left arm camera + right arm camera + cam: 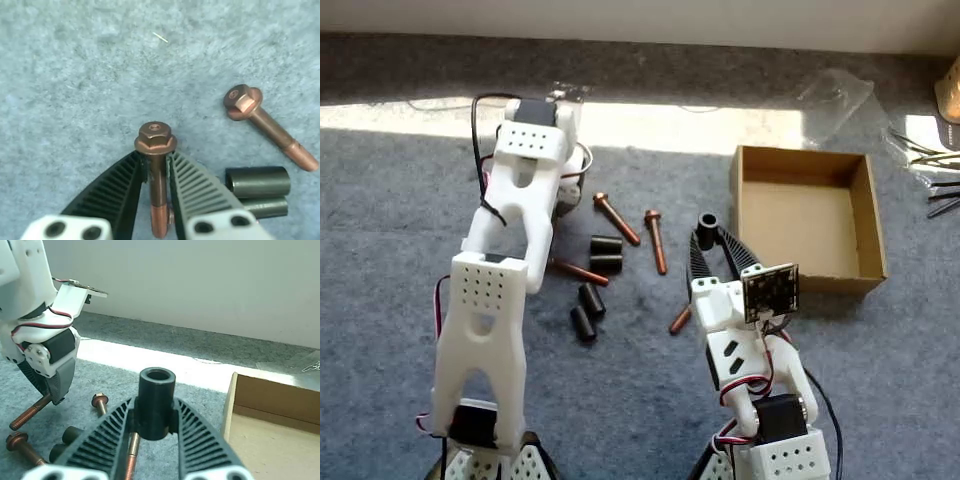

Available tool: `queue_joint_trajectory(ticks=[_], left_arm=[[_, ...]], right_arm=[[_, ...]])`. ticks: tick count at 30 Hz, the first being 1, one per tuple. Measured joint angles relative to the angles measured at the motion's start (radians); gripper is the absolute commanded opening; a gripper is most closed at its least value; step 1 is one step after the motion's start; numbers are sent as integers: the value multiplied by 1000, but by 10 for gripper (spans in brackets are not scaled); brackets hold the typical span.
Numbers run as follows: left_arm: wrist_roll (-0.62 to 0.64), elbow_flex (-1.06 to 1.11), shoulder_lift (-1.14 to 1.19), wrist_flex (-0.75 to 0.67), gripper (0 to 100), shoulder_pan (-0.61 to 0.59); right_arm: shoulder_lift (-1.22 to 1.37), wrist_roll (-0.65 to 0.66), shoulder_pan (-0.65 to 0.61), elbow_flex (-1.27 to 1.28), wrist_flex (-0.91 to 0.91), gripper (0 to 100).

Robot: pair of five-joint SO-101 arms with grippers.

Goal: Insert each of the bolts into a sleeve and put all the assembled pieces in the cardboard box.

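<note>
We see left gripper (156, 156) clamping copper hex-head bolt (155, 136); right gripper (153, 407) clamping upright black cylindrical sleeve (157, 385); open brown cardboard box (865, 200) at sleeve's 3 o'clock in high view; loose black sleeve pair (606, 252) at 9 o'clock.

Setting: indoor robotics bench, lab or hobby room (which one cannot be told). Evidence: grey carpet-like surface (390, 200), plain white wall (200, 280), loose cables (915, 148), clear plastic bag (835, 95).

in the high view the left arm (505, 240) covers one end of a bolt (585, 273). the cardboard box (270, 400) is cut off at the right wrist view's edge. one sleeve (265, 207) lies partly hidden behind another sleeve (257, 181).
</note>
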Motion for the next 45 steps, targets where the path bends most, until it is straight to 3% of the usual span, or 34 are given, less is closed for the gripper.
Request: queue_joint_trajectory(ticks=[11, 17, 25, 29, 34, 40, 45], left_arm=[[-6, -32, -186, 46, 5, -68], [-121, 212, -431, 48, 5, -51], [-138, 535, -779, 49, 5, 17], [-138, 700, -930, 48, 5, 14], [-143, 911, -1171, -46, 5, 14], [-232, 1237, -1510, -227, 5, 14], [-242, 1442, -1726, -341, 5, 14]], right_arm=[[0, 0, -2, 0, 0, 9], [0, 0, -17, 0, 0, 9], [0, 0, -21, 0, 0, 5], [0, 0, -114, 0, 0, 5], [0, 0, -215, 0, 0, 5], [0, 0, -305, 0, -2, 5], [0, 0, -374, 0, -129, 5]])
